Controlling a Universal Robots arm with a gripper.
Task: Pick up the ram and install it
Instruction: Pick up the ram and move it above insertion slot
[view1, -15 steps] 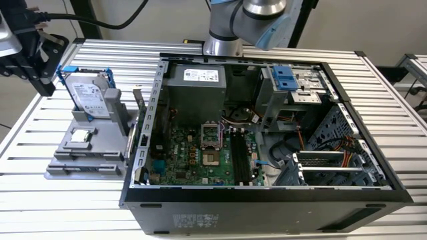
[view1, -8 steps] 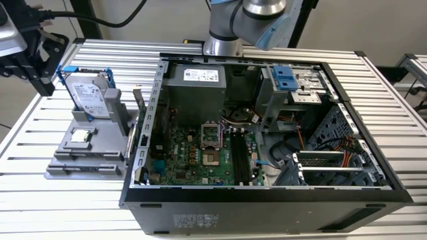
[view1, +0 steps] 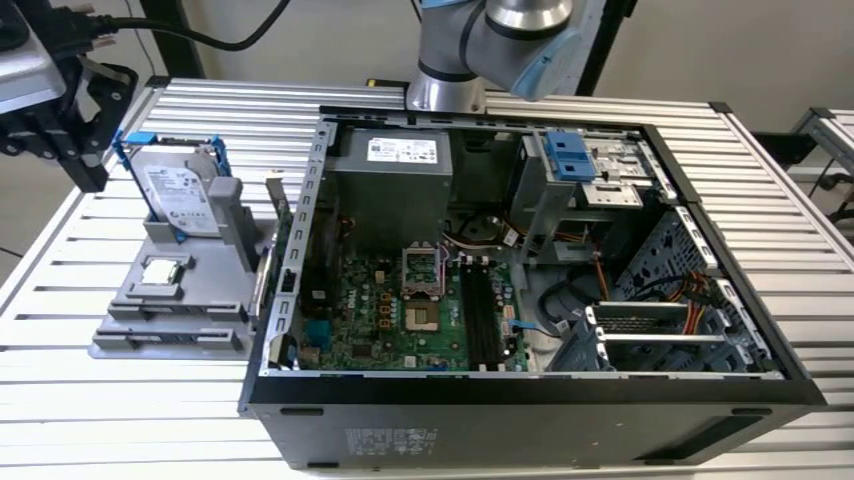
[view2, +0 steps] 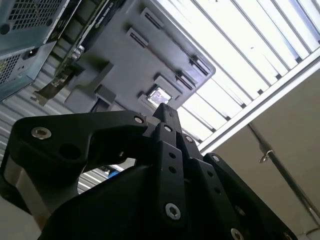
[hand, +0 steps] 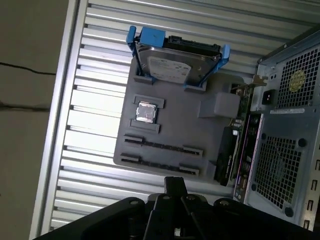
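No ram seemingly rests in the gray tray (hand: 175, 125) grooves. Claw (hand: 175, 181) hangs nearby above the bench (hand: 100, 115), clenched on nothing.

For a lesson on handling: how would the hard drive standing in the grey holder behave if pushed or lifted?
The hard drive has a metal casing, so likely stiff and heavy for its size. Standing on edge in the grey holder, it may tip if pushed near its top. Its blue frame may aid grip.

The black gripper (view2: 165, 111) is pointing at the grey holder (view2: 127, 65), its fingers pressing together with nothing between them. A small silver processor chip (view2: 159, 95) is sitting in the holder on the slatted table (view2: 240, 55).
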